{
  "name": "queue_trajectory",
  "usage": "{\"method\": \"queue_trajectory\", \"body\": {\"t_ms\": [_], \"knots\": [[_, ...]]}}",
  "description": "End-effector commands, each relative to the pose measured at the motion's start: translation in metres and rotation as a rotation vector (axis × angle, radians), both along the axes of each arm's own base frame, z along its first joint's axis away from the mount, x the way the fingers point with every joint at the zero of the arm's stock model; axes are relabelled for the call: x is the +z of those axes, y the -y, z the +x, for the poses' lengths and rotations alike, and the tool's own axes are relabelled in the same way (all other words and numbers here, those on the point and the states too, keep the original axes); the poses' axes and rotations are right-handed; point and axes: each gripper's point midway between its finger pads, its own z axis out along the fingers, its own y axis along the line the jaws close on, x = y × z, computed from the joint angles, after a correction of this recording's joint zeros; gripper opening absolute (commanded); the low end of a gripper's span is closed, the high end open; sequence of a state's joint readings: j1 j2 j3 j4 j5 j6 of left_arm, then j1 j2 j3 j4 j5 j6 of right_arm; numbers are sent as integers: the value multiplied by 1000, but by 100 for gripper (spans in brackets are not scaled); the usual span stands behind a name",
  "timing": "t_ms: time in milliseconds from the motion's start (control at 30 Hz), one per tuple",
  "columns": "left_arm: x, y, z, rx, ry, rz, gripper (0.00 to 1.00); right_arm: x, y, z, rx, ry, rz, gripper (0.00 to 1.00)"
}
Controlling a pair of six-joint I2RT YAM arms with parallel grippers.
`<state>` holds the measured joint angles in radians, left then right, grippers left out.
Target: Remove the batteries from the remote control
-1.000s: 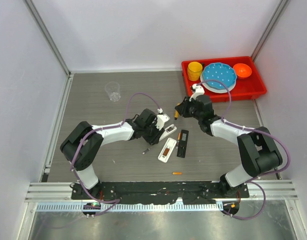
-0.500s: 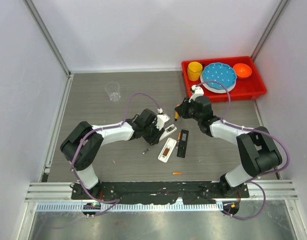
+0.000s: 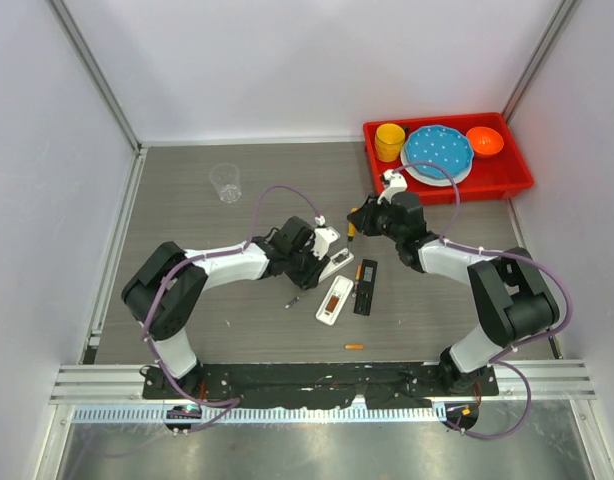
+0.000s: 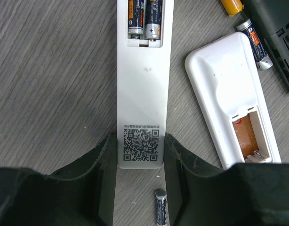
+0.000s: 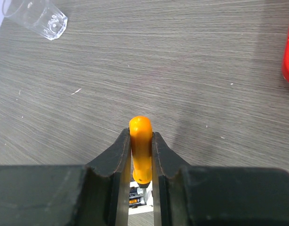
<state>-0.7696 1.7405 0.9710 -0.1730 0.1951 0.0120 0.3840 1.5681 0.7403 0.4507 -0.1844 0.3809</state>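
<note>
My left gripper (image 4: 140,141) is shut on the end of a white remote (image 4: 143,84) lying on the table, with its QR label between the jaws. Two dark batteries (image 4: 144,19) sit in its open compartment. My right gripper (image 5: 141,136) is shut on an orange-handled tool (image 5: 140,155), whose tip hangs above those batteries (image 5: 137,200). A second white remote (image 4: 231,94) lies beside it with an empty compartment. Loose batteries lie on the table: a dark one (image 4: 160,209) just in front of my left gripper, a dark one (image 4: 254,42) and an orange one (image 4: 231,5).
A black remote (image 3: 366,287) lies right of the white ones, and an orange battery (image 3: 354,346) lies nearer the front edge. A clear cup (image 3: 225,182) stands at the back left. A red tray (image 3: 447,186) with dishes sits at the back right.
My right gripper with the tool has shifted very slightly to the left and farther back. My left gripper and the remote have stayed still.
</note>
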Motion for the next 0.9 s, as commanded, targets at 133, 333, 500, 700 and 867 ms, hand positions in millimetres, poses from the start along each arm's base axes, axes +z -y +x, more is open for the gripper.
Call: {"method": "queue_trajectory", "body": {"t_ms": [133,333,500,700,867], "knots": [[-22,0,-16,26,-124,25,0,5,-36,-25,116,-118,210,1],[-26,-3,-13,42,-126,44,0,24,-47,-28,136,-155,308,1],[-28,-5,-11,59,-122,62,0,39,-52,-30,156,-158,354,1],[-31,-8,-7,83,-114,83,0,49,-55,-34,178,-157,366,1],[-33,-13,-2,118,-117,86,0,55,-54,-40,194,-165,368,1]]}}
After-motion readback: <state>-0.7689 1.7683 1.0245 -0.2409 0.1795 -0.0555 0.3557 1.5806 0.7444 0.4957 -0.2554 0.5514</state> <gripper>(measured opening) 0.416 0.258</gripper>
